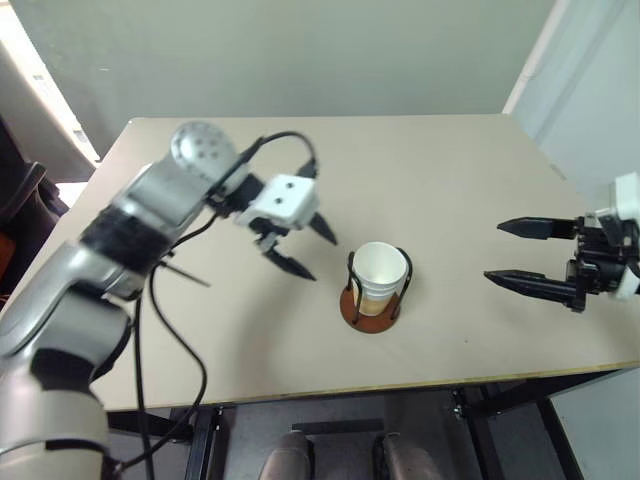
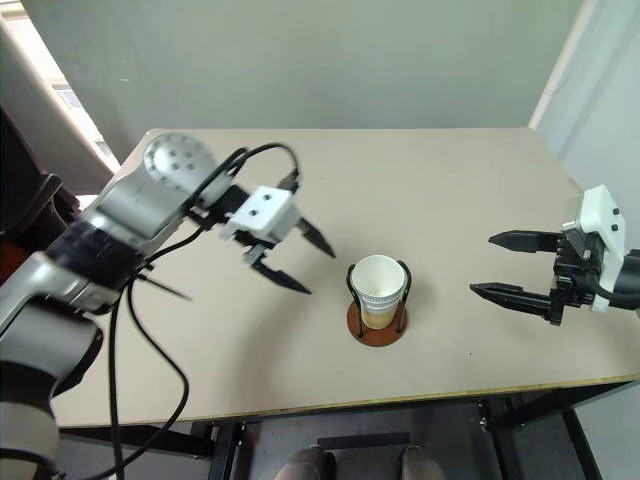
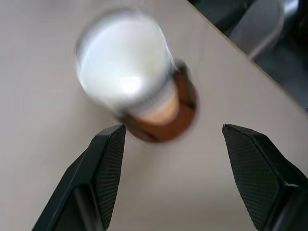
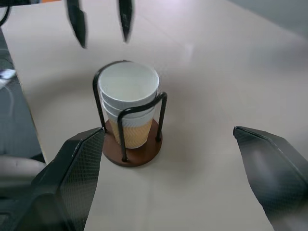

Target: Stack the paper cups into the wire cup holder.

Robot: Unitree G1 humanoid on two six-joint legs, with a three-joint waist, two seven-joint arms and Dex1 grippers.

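- left gripper [image 1: 297, 248], two black tapered fingers on a white block — jaws apart, nothing between them, hanging just beside the cup stack on its left side, not touching it.
- right gripper [image 1: 528, 254], same black two-finger build, spread wide and empty; well apart from the holder, out toward the right edge of the table, fingers aimed across at the stack.
- between them: the wire cup holder [image 4: 121, 123], a round reddish-brown disc base with thin black upright wire loops, standing upright near the front middle of the pale beige table [image 1: 450, 180].
- inside it the small tapered paper cups [image 4: 129, 94], tan-yellow outside, white rim and inside, nested one in another. judged from this, the stacking looks done or nearly so.
- risks, as a judgement:
  - the left fingers are close to the wire loops — a sideways swing of that arm could clip a loop or a rim and tip the light holder, or slide it on the smooth top.
  - the nested cups may sit loose or slightly cocked; a nudge on the top rim could jolt them.
  - the right gripper coming in level could push the holder rather than clear it.
- count:
  - cups: three rims seen stacked in the right wrist view; none loose on the table.
  - holder: one.
  - wire loops: at least two seen, exact number can't tell.
  - grippers: two, both empty.
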